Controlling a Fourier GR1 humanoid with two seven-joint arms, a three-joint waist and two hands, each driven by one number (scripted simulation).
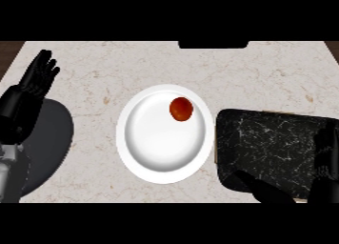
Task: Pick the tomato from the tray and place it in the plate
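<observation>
At the centre of the frame, on the pale marbled counter (271, 76), lies a white plate (141, 159). A black, white-veined tray (271, 138) sits just beside it on the right, its left edge almost meeting the plate's rim. A dark block (214, 44) breaks the counter's far edge at the top of the frame. A broad grey oval mat lies on the counter at the lower left, under the left forearm.

Nothing lies on the counter between the plate and the tray. The left hand (32, 83) rests in the upper left of the frame, well apart from the plate, with straight fingers pointing up and nothing in its hold. The right hand (328, 183) shows at the lower right, over the tray's right end. Its fingers (325, 147) are straight and point up the frame, its thumb (260, 188) reaches out to the left across the tray's lower edge, and it holds nothing.

Bare counter runs across the whole upper part of the frame, above both plate and tray. There is a further strip of it on the left, between the plate and the mat. The counter's left and right edges slant inward toward the top, with brown flooring showing beyond the upper corners.

The tomato (181, 108) lies in the plate, in its upper right part close to the rim, red-brown against the white. The rest of the plate is bare. The visible part of the tray holds nothing, though the right hand covers its right end.
</observation>
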